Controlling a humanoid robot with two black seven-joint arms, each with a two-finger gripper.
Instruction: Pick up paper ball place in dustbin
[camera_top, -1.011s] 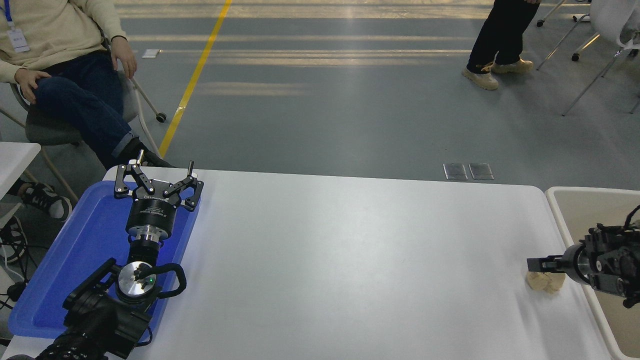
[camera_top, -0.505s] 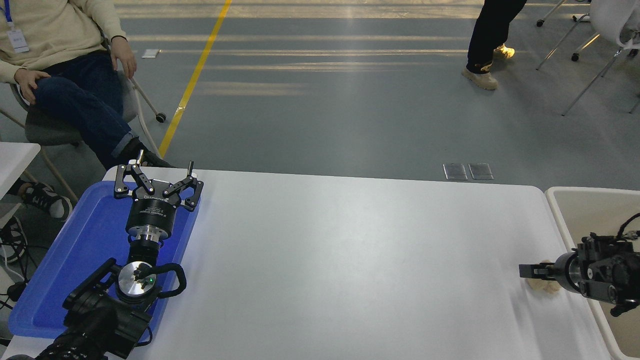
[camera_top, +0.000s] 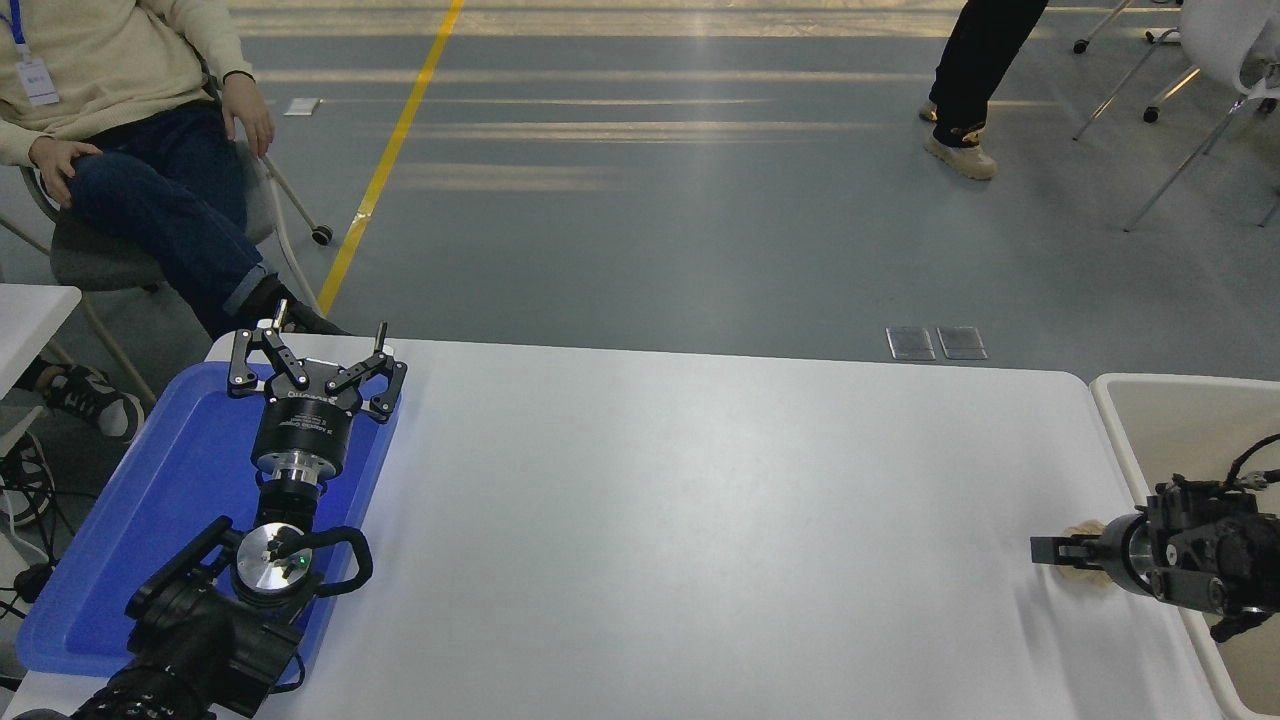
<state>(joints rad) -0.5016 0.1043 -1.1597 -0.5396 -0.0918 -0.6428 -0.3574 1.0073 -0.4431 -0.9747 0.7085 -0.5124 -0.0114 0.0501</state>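
A grey workshop floor with a yellow line stretches behind a white table. A person in a cream sweater and jeans sits on a chair at the far left, and the legs of a second person stand at the top right.

On the table's left end lies a blue tray. The left arm is parked over it at the lower left, and the left gripper points away from the camera with its fingers spread wide and nothing between them.

The dustbin stands against the table's right end; its cream rim and part of its tan inside show, the rest running out of view.

The right arm comes in from the right edge, low and pointing steeply down, reaching left across the dustbin's near rim. The right gripper is over the table just beside that rim. The ball sits at the gripper's head: bits of tan paper peek out above and below the black fingers, which hide most of it. Whether the fingers are clenched on the ball or only lie over it cannot be told from this angle. Nor is it clear if the ball touches the table.
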